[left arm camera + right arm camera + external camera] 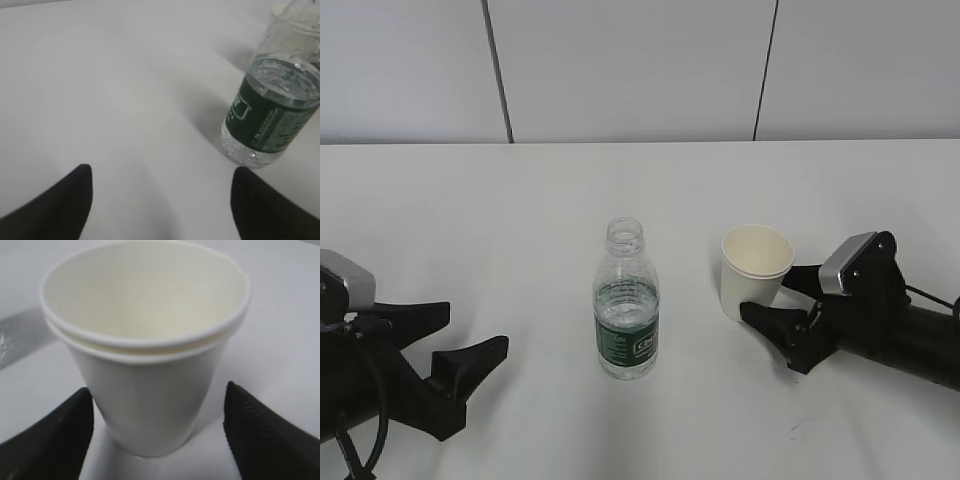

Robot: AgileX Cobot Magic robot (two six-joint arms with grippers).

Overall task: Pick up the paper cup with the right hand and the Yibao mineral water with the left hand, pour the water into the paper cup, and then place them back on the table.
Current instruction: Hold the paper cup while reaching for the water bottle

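Observation:
The Yibao mineral water bottle (626,310) stands upright and uncapped in the middle of the white table (520,220), water reaching its green label. It also shows in the left wrist view (272,110), ahead and to the right. My left gripper (475,330) is open and empty, well to the left of the bottle; its jaws are spread wide over bare table (162,175). The white paper cup (756,270) stands upright to the right of the bottle. My right gripper (767,292) is open with one finger on each side of the cup's base (145,340), small gaps showing on both sides (157,395).
A pale panelled wall (640,70) runs behind the table's far edge. The cup's rim shows two stacked rolled edges (150,347) in the right wrist view.

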